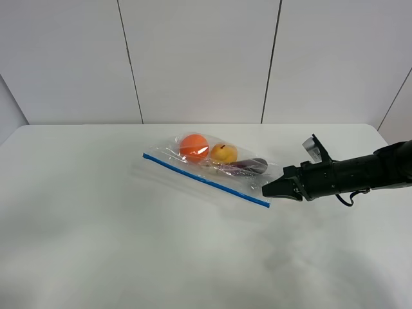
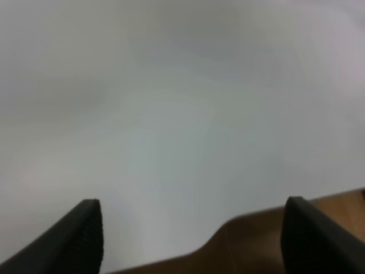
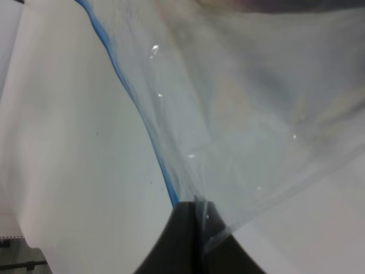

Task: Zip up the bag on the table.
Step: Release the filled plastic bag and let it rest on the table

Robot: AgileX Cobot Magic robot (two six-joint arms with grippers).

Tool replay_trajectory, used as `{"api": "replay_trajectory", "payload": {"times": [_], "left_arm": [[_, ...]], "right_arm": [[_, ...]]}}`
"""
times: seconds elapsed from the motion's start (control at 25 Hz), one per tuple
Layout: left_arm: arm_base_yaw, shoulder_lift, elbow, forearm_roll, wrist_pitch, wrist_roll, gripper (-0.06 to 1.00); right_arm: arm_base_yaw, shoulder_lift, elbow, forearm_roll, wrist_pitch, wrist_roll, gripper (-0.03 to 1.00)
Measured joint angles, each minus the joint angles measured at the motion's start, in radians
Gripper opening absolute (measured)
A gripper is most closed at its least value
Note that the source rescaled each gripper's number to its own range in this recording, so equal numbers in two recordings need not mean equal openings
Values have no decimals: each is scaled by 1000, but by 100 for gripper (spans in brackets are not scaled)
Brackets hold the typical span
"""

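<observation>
- Broadly, your table (image 1: 96, 244) is a plain white top with rounded far corners; it fills the exterior high view from near edge to far edge.
- Your right arm (image 1: 360, 170) reaches in from the table's right edge, low over the surface, pointing toward the middle.
- You will find the bag (image 1: 168, 154) lying flat toward the far edge, a little right of the table's middle. It sits at a slant: its left end is nearer the far edge and its right end nearer you.
- Your right gripper (image 1: 265, 190) meets the bag at its right near corner. In the right wrist view its jaws are pressed together with the clear plastic pinched between them, just beside the end of the zipper.
- Your left gripper (image 2: 193, 211) shows only in the left wrist view: fingers spread wide, nothing between them, over a blurred white surface with a brown one beside it.
- Along the bag's near long edge runs the blue zipper strip (image 1: 206, 179); you cannot tell from these views whether it is sealed.
- Inside, on the far side of the strip, an orange fruit (image 1: 194, 147) sits at the left.
- Just to its right is a yellow fruit (image 1: 224, 153).
- Next to that lies a dark purple item (image 1: 251, 166), nearest the right gripper.
</observation>
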Motion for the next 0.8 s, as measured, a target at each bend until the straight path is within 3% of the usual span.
{"api": "replay_trajectory", "payload": {"times": [0.32, 0.8], "left_arm": [[0, -143, -1, 0, 5, 0, 100], [0, -150, -3, 1, 10, 0, 100]], "right_arm": [[0, 0, 0, 0, 0, 0, 0], [0, 0, 0, 0, -1, 0, 0]]}}
